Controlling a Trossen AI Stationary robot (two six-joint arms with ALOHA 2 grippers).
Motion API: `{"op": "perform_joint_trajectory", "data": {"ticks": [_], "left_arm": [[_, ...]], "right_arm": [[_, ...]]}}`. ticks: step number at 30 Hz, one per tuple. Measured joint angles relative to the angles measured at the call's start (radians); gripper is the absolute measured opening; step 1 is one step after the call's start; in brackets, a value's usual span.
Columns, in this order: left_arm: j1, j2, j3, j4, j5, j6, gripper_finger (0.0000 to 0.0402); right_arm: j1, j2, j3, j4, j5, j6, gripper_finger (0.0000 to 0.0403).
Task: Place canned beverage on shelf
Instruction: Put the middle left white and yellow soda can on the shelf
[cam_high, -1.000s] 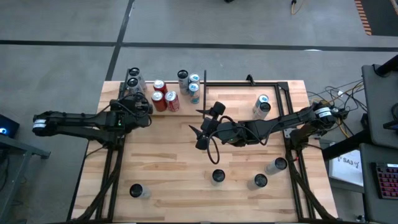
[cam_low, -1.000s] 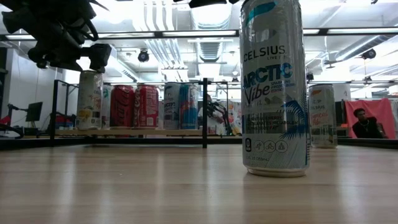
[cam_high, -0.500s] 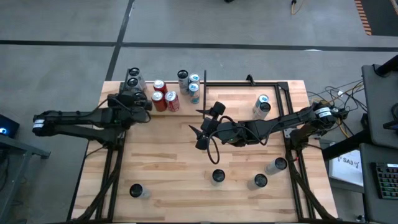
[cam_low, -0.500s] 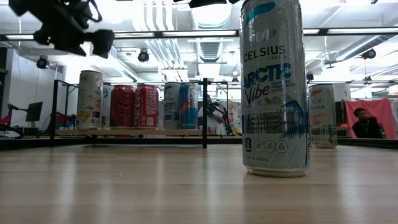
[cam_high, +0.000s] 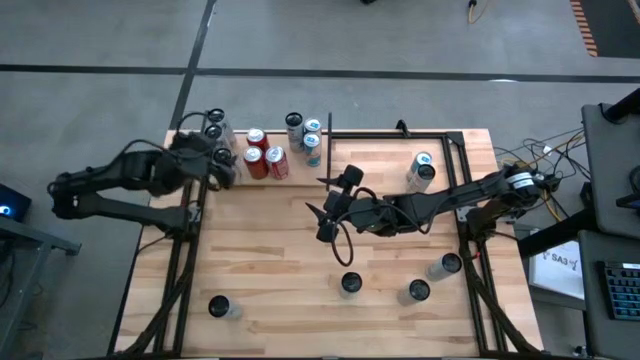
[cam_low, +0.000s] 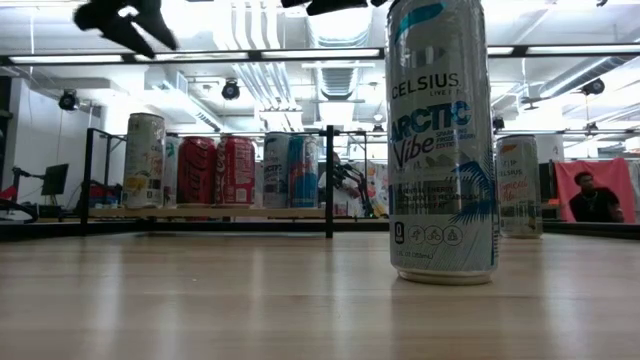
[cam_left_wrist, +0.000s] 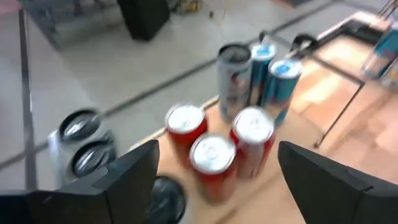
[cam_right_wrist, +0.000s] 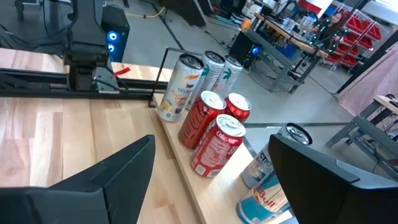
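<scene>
Your wooden worktop (cam_high: 270, 270) carries the shelf (cam_high: 262, 177) just beyond your left hand (cam_high: 222, 170), with three red cans (cam_high: 262, 156) and other cans standing on it, while loose cans (cam_high: 350, 284) stand upright behind your right hand (cam_high: 322, 215).

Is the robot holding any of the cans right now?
No. Both are open and empty: the left gripper is above the shelf's cans, the right gripper over mid-table.
</scene>
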Motion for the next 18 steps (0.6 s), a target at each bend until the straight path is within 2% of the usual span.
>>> {"op": "perform_joint_trajectory", "data": {"ticks": [5, 8, 13, 18], "left_arm": [[0.005, 0.026, 0.143, -0.355, 0.073, -0.196, 0.0283], [0.005, 0.053, 0.186, -0.48, 0.122, -0.269, 0.0258], [0.006, 0.103, 0.192, -0.502, 0.137, -0.269, 0.0199], [0.027, 0.198, 0.201, -0.492, 0.16, -0.2, 0.0117]], "right_arm": [[0.002, -0.01, 0.0, 0.0, 0.0, -0.012, 0.0304], [0.002, -0.018, 0.0, -0.004, -0.001, -0.02, 0.0304], [0.002, -0.034, 0.0, -0.009, -0.002, -0.026, 0.0304], [0.002, -0.049, 0.0, -0.008, -0.002, -0.026, 0.0304]]}}
